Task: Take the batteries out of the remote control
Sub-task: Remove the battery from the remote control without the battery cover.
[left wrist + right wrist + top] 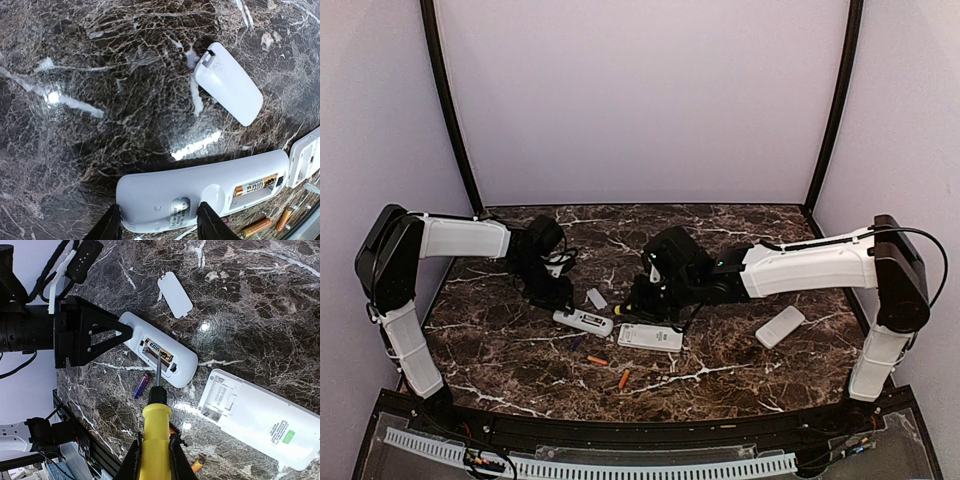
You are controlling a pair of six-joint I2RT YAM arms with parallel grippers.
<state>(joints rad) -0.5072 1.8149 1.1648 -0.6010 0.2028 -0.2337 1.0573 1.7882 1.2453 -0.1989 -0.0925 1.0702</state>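
left gripper (159,226) is clamping the near end of the remote (200,195), one finger at the very end and the other partway along the body. It's pinning the remote flat on the marble table (75,125) with the open bay facing up, basically acting as the vise so the body isn't skating under the pry.

right gripper (155,460) is clenched round the yellow handle of the screwdriver (156,435), with the shaft reaching into the bay. The tip is sitting on or right beside the one orange battery (159,351) in there. I can't tell from the wrist view whether it's actually getting under it. The other slot is looking empty.

battery cover (175,294) is lying off to the side, out of the working area. loose batteries (597,360) are lying on the table just in front of the remote, plus a bluish battery (141,386) close beside it. second remote (260,420) is sitting alongside, its bay open and looking empty too.

My read: it's levering out the last cell. It needs a shallow angle, or the cell will be popping out and rolling.
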